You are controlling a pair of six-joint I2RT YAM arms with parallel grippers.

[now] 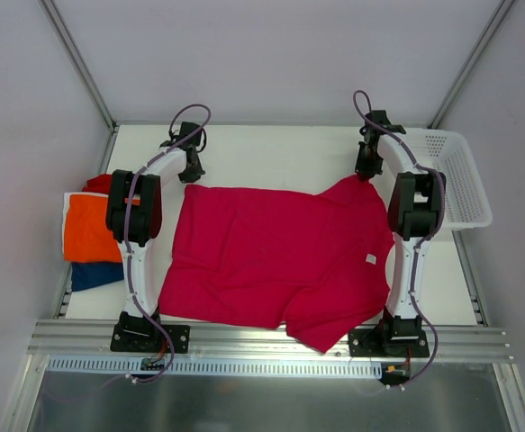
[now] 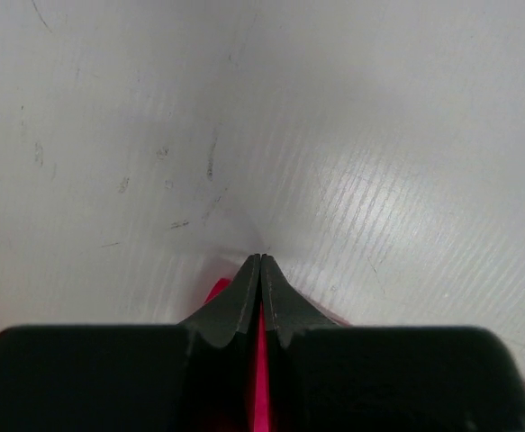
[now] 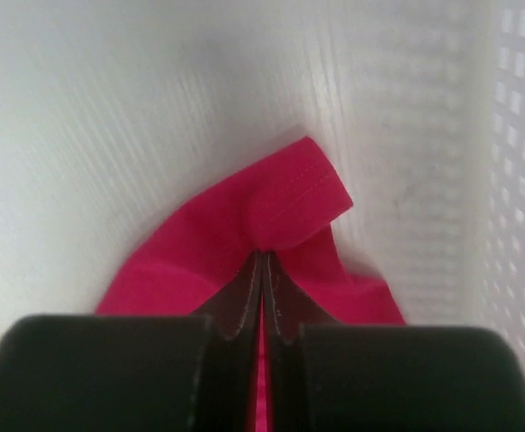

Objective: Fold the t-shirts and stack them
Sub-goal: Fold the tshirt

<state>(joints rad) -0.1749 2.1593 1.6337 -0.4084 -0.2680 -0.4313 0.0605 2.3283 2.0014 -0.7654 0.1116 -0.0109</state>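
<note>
Noting the layout from the top view: pink shirt (image 1: 271, 252) lies spread on the table (image 1: 271, 148) between the two arms, front down or up I cannot tell. Its collar end is toward the right arm, with a small white label showing there. One sleeve hangs over the near edge of the table onto the rail. Cloth is mildly wrinkled, not folded.

Left gripper (image 1: 191, 173) sits at the far left corner of the pink shirt. Wrist view: jaws closed, fingers pressed together, a strip of pink cloth showing between them and at both sides lower down. Tips are down on the white table.

Right gripper (image 1: 365, 171) sits at the far right corner of the same shirt. Wrist view: jaws closed, pinching a bunched fold of pink hem; a stitched corner stands up just past the tips.

Stack at the left table edge, well apart from the pink shirt: orange shirt (image 1: 91, 227) on top, red shirt (image 1: 97, 184) showing behind it, blue shirt (image 1: 95, 274) showing at the near side.

Basket (image 1: 460, 180) stands at the far right, just beside the right arm.
</note>
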